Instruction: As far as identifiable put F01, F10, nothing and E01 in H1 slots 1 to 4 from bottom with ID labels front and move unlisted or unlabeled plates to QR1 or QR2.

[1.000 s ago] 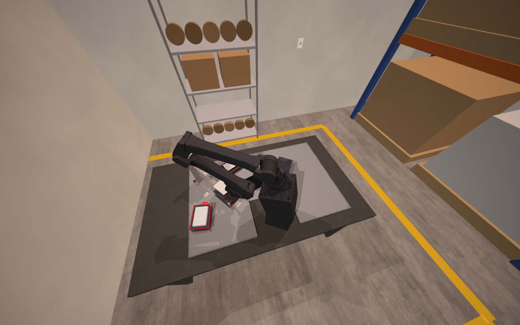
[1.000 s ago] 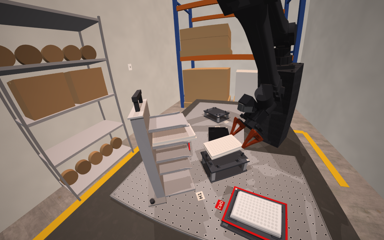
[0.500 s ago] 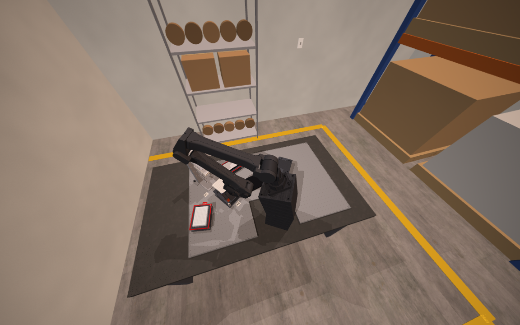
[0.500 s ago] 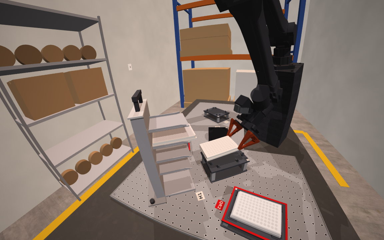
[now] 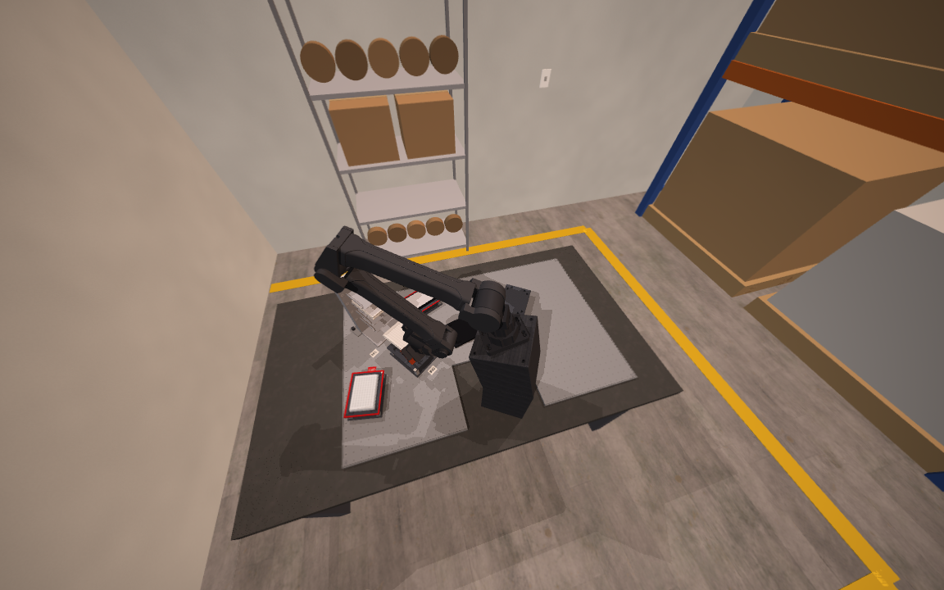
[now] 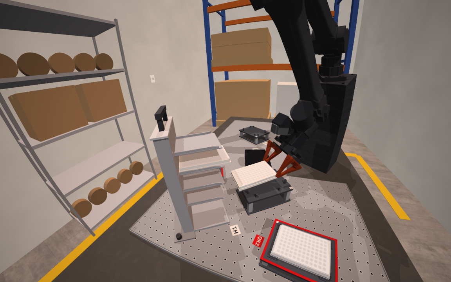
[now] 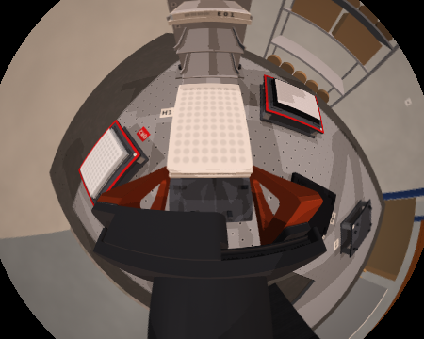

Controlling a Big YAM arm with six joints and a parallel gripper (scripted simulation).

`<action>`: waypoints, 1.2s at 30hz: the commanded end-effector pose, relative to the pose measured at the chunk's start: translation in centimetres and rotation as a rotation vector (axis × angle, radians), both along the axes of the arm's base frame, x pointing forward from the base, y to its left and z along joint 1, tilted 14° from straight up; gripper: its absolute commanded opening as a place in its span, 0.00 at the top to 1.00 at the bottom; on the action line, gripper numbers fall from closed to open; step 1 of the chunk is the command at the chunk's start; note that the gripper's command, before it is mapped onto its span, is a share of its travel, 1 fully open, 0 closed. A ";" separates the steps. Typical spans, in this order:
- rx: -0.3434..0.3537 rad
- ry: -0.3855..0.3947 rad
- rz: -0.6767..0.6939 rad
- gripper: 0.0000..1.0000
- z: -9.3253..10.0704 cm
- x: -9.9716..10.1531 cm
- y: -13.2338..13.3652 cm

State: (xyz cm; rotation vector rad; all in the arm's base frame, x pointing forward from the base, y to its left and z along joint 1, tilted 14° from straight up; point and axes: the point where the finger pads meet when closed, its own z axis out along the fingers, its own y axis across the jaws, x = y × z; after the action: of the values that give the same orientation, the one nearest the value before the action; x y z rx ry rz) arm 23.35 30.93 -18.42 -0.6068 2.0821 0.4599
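My gripper is shut on the near end of a white well plate, its orange fingers on either side. The plate hangs tilted a little above the dark regrip nest, clear of it. In the wrist view the plate points lengthways at the plate hotel H1, between my fingers. The hotel holds one white plate in its upper slot, with dark marks on its front end. The three shelves below it look empty.
QR2, framed red, holds a white plate at the near right. QR1, also framed red, holds a plate beside the hotel. A flat black pad and a dark empty nest lie behind my gripper. The arm's base stands at the right.
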 end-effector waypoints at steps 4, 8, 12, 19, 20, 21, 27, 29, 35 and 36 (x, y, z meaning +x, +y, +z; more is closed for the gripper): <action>0.006 -0.018 -0.006 0.14 0.7 1.0 0.4; 0.006 -0.019 -0.006 0.14 1.0 1.4 0.6; 0.005 -0.018 -0.006 0.14 0.9 1.7 0.8; 0.010 -0.021 -0.006 0.14 1.2 2.2 1.2; -0.002 -0.015 -0.007 0.14 0.8 1.9 0.5; -0.002 -0.015 -0.006 0.14 0.8 2.1 0.9; 0.009 -0.022 -0.006 0.14 1.4 2.9 1.6; 0.007 -0.020 -0.006 0.14 1.4 3.0 1.7; 0.006 -0.020 -0.007 0.14 1.6 3.4 1.9; 0.006 -0.020 -0.007 0.14 1.6 3.4 1.9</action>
State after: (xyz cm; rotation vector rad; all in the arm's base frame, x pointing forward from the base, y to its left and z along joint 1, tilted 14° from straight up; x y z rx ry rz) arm 25.89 32.60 -17.80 -0.6062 2.0825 0.4573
